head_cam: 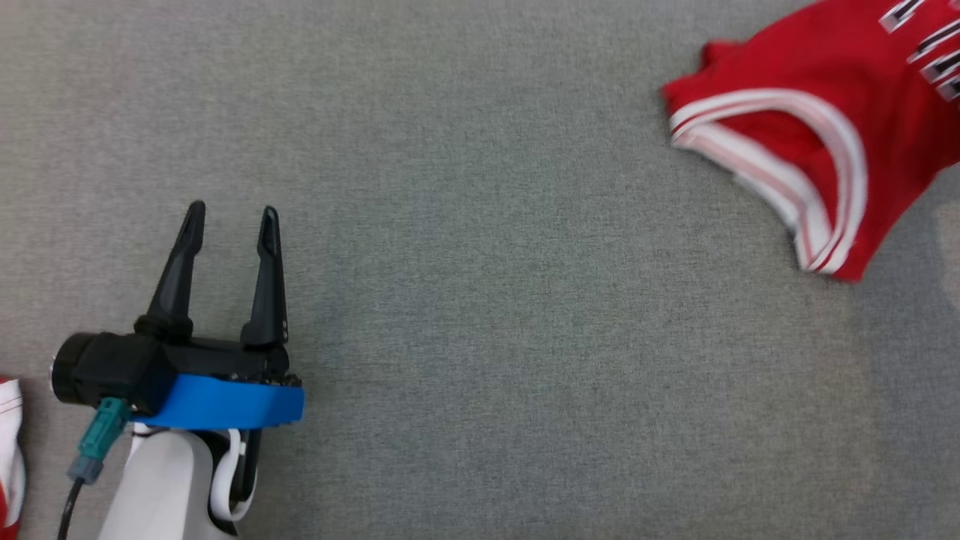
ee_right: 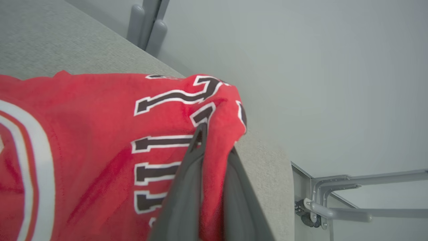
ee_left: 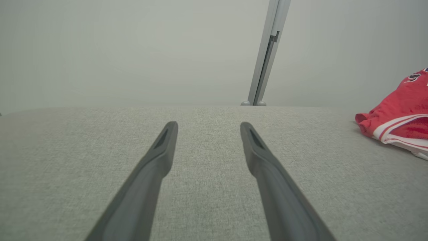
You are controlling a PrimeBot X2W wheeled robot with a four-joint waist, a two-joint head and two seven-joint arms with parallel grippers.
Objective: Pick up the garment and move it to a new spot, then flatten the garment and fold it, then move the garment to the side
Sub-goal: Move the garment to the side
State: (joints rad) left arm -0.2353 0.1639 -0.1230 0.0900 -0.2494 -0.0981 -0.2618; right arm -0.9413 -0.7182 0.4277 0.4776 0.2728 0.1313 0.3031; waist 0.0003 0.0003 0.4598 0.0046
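Looking down from the head, the left gripper is hovering at the lower left over the grey fabric worktop, its jaws standing apart and holding nothing. The garment, a red jersey with white trim, is lying bunched at the upper right, well apart from that gripper and running out of frame. A scrap of red-and-white cloth is showing at the left edge; what it is I cannot tell.

Along the left wrist, the two fingers are pointing across bare worktop toward a grey post, with the garment sitting off to the right.

Along the right wrist, the right gripper is clamping its jaws together on a raised fold of the garment by the black lettering, near an edge of the worktop. The pinch is looking thin, so a quick lift could be letting the cloth slide out. The rest is lying crumpled, so carrying it low could be dragging and twisting it, making the flattening harder.
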